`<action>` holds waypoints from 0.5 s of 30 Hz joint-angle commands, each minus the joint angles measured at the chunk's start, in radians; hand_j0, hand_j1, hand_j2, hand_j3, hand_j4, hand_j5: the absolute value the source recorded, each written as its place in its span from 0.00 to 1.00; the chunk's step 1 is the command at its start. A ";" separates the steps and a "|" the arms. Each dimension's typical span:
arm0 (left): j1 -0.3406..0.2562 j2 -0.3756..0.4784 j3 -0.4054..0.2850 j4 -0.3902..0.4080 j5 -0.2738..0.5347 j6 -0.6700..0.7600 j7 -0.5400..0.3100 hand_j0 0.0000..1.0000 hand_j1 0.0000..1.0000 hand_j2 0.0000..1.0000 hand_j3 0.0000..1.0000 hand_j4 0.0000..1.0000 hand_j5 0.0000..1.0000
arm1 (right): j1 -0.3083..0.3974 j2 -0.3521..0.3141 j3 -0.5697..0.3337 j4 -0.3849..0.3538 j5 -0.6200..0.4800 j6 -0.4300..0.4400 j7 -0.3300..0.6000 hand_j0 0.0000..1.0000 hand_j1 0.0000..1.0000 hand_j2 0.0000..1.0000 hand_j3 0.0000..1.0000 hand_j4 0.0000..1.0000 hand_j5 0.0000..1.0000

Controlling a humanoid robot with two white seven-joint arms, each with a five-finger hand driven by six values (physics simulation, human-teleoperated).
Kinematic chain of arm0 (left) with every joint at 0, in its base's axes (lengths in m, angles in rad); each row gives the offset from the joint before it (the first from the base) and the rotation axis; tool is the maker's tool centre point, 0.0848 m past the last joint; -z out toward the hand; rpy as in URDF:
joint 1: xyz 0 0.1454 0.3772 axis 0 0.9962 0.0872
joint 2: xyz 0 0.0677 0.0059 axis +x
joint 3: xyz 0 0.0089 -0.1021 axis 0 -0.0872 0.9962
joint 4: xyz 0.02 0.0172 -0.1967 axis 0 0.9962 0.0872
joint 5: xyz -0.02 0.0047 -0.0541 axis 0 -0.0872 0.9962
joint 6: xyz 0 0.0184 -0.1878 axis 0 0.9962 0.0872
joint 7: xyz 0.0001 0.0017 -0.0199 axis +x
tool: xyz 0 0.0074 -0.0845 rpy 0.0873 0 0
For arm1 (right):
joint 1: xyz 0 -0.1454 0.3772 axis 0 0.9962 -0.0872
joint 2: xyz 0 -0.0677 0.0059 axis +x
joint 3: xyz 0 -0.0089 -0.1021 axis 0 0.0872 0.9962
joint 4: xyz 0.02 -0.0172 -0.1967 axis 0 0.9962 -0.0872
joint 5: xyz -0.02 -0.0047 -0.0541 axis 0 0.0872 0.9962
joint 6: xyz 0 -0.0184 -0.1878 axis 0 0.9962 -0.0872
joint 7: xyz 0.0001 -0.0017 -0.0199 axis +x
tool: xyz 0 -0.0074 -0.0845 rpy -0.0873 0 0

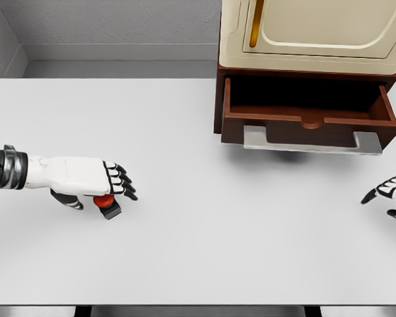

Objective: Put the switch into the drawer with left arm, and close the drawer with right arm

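Note:
The switch (pixel 107 205), a small black box with a red button, lies on the white table (pixel 204 244) at the left. My left hand (pixel 109 188) hovers right over it, fingers spread forward and thumb curled under beside it; I cannot tell whether it touches the switch. The brown drawer (pixel 310 122) stands pulled open at the upper right, with a grey bar handle (pixel 310 144) along its front and a dark inside. My right hand (pixel 386 195) shows at the right edge, fingers relaxed, holding nothing, below the drawer's right end.
A cream cabinet (pixel 317 33) with a gold handle sits on top of the drawer unit at the back right. The table's front edge runs along the bottom of the view, and a grey wall stands behind the table.

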 commanded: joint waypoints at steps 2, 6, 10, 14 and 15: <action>0.000 0.003 -0.012 0.001 0.000 0.002 -0.001 0.78 0.78 0.78 0.78 0.78 0.78 | 0.000 0.050 -0.032 -0.003 -0.059 0.003 0.017 0.59 0.59 0.59 0.59 0.59 0.59; 0.000 0.003 -0.022 -0.001 0.000 0.002 -0.002 0.73 0.73 0.73 0.73 0.73 0.73 | 0.005 0.051 -0.038 -0.003 -0.105 0.003 0.017 0.59 0.59 0.59 0.59 0.59 0.59; 0.000 0.004 -0.022 0.001 0.000 0.002 -0.002 0.73 0.73 0.73 0.73 0.73 0.73 | 0.031 0.051 -0.075 -0.001 -0.126 0.003 0.017 0.61 0.61 0.61 0.61 0.61 0.61; 0.000 0.004 -0.022 -0.001 0.000 0.002 -0.002 0.73 0.73 0.73 0.73 0.73 0.73 | 0.035 0.044 -0.079 -0.001 -0.139 0.003 0.017 0.61 0.61 0.61 0.61 0.61 0.61; -0.002 0.004 -0.022 -0.001 0.000 0.002 -0.002 0.73 0.73 0.73 0.73 0.73 0.73 | 0.035 0.042 -0.081 -0.001 -0.146 0.003 0.017 0.61 0.61 0.61 0.61 0.61 0.61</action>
